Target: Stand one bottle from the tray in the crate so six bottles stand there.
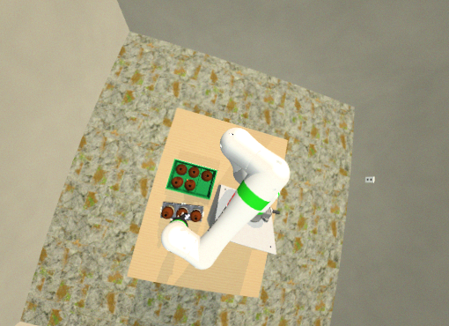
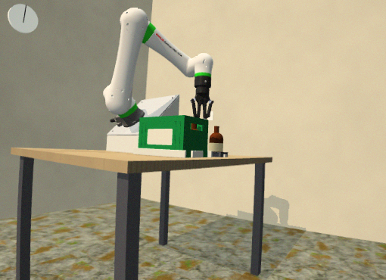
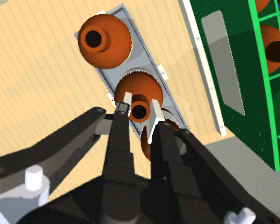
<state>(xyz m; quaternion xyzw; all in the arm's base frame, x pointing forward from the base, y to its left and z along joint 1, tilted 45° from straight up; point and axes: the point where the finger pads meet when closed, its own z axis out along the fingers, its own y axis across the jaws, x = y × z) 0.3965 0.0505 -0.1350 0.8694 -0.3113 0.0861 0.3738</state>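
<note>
The green crate (image 1: pixel 187 176) holds several brown bottles; its cell nearest the arm's base (image 1: pixel 202 188) is empty. The grey tray (image 1: pixel 176 209) beside it carries three upright brown bottles. In the wrist view my gripper (image 3: pixel 138 106) is shut on the neck of the middle bottle (image 3: pixel 138 95), which still stands on the tray. The far bottle (image 3: pixel 104 40) stands free, and the near bottle (image 3: pixel 149 145) is mostly hidden behind my fingers. In the side view my gripper (image 2: pixel 201 113) hangs straight down behind the crate (image 2: pixel 172 136), with one tray bottle (image 2: pixel 216 141) showing beside it.
The crate wall (image 3: pixel 235 75) rises close to the right of the tray. The arm's white base block (image 1: pixel 244 219) stands behind the crate and tray. The table edge (image 2: pixel 200 159) runs just in front of the tray.
</note>
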